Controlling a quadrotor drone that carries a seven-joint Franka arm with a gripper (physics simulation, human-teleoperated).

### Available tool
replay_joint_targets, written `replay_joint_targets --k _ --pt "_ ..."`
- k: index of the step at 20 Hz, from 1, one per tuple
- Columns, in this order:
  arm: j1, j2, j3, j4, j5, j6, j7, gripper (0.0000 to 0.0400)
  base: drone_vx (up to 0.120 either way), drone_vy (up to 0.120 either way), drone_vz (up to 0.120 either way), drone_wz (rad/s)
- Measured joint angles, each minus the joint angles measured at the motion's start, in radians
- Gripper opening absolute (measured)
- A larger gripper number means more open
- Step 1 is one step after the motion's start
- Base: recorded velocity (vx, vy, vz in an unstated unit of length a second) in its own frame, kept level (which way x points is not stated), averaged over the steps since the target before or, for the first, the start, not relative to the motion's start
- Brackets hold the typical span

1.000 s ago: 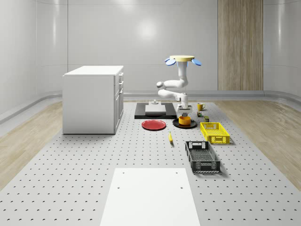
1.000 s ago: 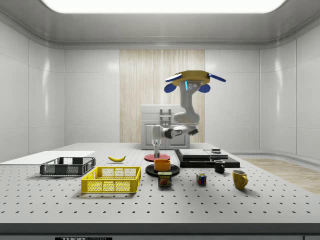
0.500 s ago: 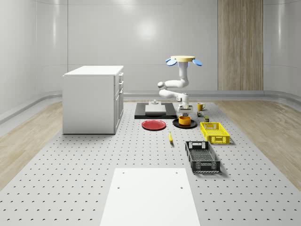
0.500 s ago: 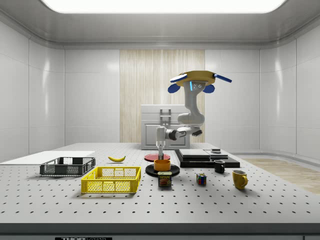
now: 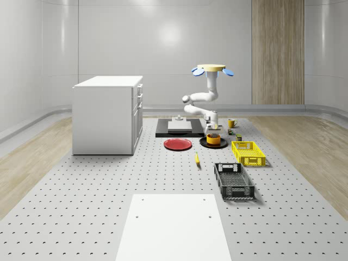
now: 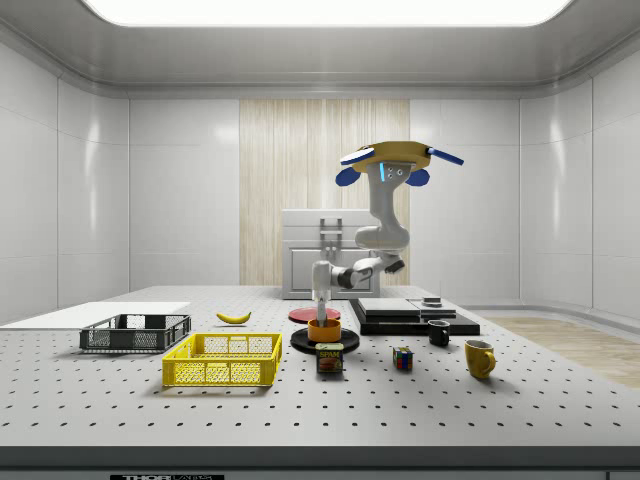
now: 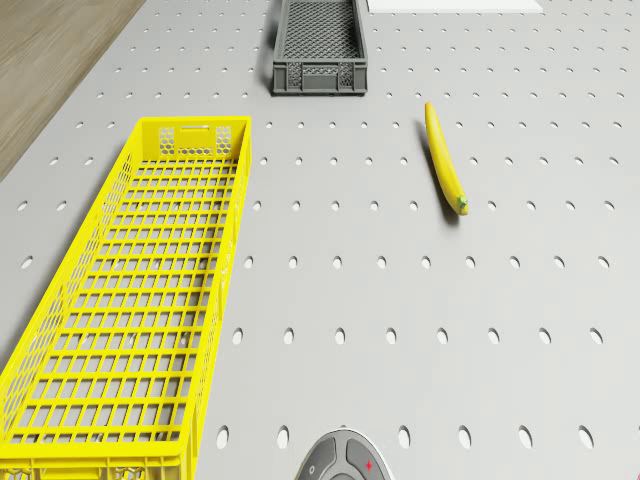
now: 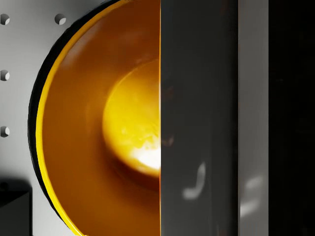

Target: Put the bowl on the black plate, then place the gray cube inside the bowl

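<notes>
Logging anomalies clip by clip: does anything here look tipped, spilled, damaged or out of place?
Nothing stands out. The orange bowl sits upright on the black plate, the tool is just above it with the drone hovering overhead, and the banana, yellow crate and gray crate lie flat on the table.

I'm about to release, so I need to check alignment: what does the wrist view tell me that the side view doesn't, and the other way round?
Wrist view: the bowl's orange inside seen from above, with a gray surface covering part of it.
Side view: the drone hovering high over the table, its claw low over the bowl's rim, and a can in front.
Both: the bowl sitting on the black plate.
</notes>
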Motion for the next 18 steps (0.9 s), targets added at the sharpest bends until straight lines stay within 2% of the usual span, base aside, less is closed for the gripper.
replay_joint_targets --k 4,5,8,12,18 --pt "-0.002 0.006 -0.028 0.027 -0.027 0.02 -0.01 0.025 0.0 0.0 0.0 0.0" --pt "-0.003 0.008 -0.035 0.033 -0.033 0.025 -0.012 0.0262 0.0 0.0 0.0 0.0" --pt "-0.002 0.012 -0.045 0.042 -0.043 0.029 -0.017 0.0335 0.0 0.0 0.0 0.0" --pt "0.011 0.01 -0.026 0.023 -0.027 0.012 -0.021 0.0376 0.0 0.0 0.0 0.0" --pt "0.036 0.005 0.03 -0.027 0.026 -0.03 -0.023 0.0395 0.0 0.0 0.0 0.0"
